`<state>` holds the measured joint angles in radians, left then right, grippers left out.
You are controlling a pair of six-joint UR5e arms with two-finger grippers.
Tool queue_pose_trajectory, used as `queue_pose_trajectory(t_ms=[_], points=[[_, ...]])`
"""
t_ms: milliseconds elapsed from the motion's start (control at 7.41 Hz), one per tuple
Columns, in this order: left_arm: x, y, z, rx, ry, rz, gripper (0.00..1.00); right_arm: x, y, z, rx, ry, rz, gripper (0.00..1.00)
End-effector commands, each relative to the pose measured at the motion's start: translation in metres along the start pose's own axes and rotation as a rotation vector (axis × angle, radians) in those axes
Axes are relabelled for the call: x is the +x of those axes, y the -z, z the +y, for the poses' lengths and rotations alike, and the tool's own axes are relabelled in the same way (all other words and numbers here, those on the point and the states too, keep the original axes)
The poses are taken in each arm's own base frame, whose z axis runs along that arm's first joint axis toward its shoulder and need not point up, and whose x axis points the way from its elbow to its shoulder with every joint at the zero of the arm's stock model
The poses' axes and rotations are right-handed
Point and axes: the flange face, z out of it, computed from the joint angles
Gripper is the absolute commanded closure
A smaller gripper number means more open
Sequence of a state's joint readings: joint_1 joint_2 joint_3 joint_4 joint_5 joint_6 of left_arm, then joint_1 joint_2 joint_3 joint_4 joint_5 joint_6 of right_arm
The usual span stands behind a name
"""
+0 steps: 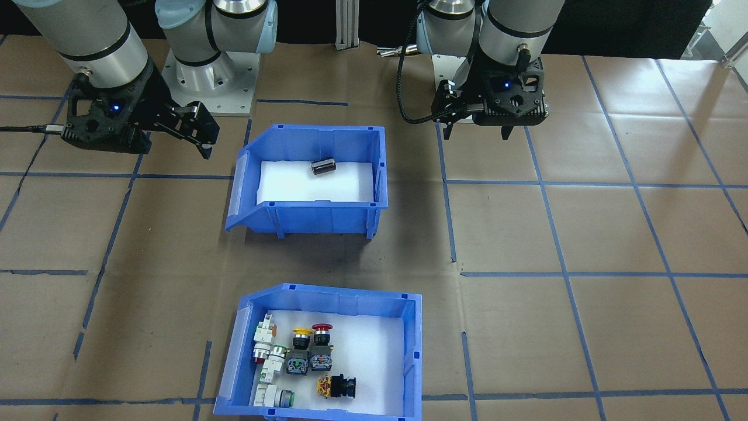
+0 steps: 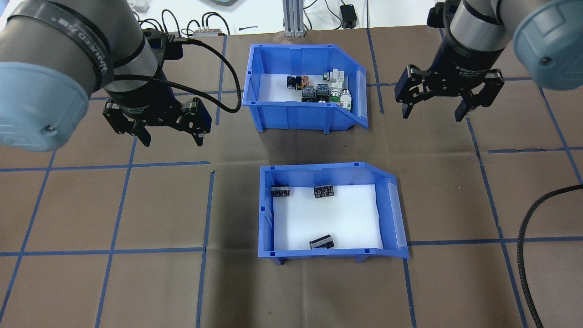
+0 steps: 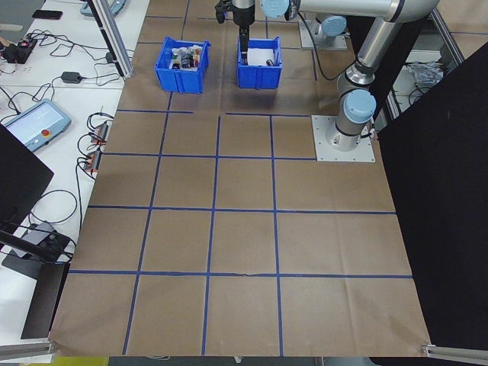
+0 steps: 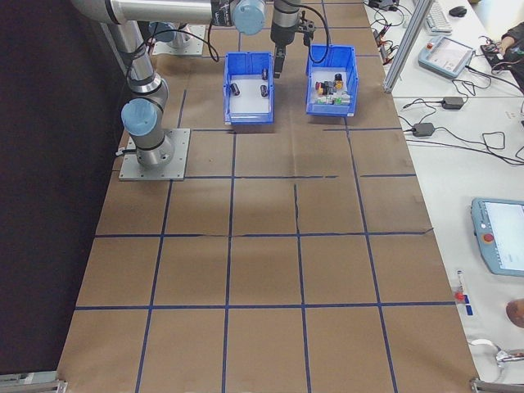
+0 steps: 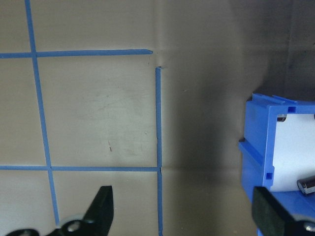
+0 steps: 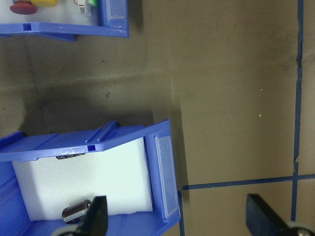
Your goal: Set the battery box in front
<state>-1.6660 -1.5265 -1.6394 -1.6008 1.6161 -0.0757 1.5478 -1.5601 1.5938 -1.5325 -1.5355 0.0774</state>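
Observation:
The battery box (image 2: 319, 254), a blue bin with a white foam liner, stands on the table nearer the robot, with three black batteries (image 2: 321, 241) lying in it. In the front-facing view the battery box (image 1: 315, 216) shows one battery (image 1: 323, 166). My left gripper (image 2: 172, 139) hangs open and empty to the box's far left. My right gripper (image 2: 432, 115) hangs open and empty to its far right. The left wrist view shows the box's corner (image 5: 266, 147) beside that open gripper (image 5: 187, 216). The right wrist view shows the box's sloped side (image 6: 165, 162) beside that open gripper (image 6: 179, 219).
A second blue bin (image 2: 291, 109) holding several coloured push-button switches (image 2: 321, 91) stands farther from the robot, behind the battery box. Brown paper with blue tape lines (image 2: 114, 209) covers the table. A black cable (image 2: 528, 228) loops at the right edge.

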Motion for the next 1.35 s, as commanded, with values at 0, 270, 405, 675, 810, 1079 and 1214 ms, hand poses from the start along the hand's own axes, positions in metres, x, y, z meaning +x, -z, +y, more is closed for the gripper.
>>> queue_pose_trajectory(t_ms=[0,270,405,675,810,1079,1214], points=[[-0.001,0.003,0.0,0.005,-0.003,-0.003,0.0,0.0,-0.001,0.0,-0.002,-0.001,0.0,0.0],[0.0,-0.003,0.0,-0.007,-0.004,-0.001,0.0,0.0,-0.001,0.0,-0.003,0.001,0.0,0.0],[0.0,0.0,0.0,-0.001,-0.004,-0.004,0.0,0.0,-0.002,0.0,-0.005,0.0,0.0,0.0],[0.0,-0.001,-0.002,0.001,-0.002,-0.002,0.0,0.0,-0.003,-0.001,0.001,0.001,-0.003,0.0],[-0.001,-0.004,-0.002,-0.005,-0.001,-0.003,0.0,-0.001,-0.003,0.0,-0.008,0.003,-0.009,0.0],[0.0,-0.007,0.0,-0.01,0.008,-0.005,0.0,-0.003,-0.003,-0.002,0.0,0.004,-0.018,0.0],[-0.001,-0.004,0.004,0.002,0.013,-0.004,0.0,-0.001,-0.006,-0.004,-0.004,0.001,-0.012,0.0]])
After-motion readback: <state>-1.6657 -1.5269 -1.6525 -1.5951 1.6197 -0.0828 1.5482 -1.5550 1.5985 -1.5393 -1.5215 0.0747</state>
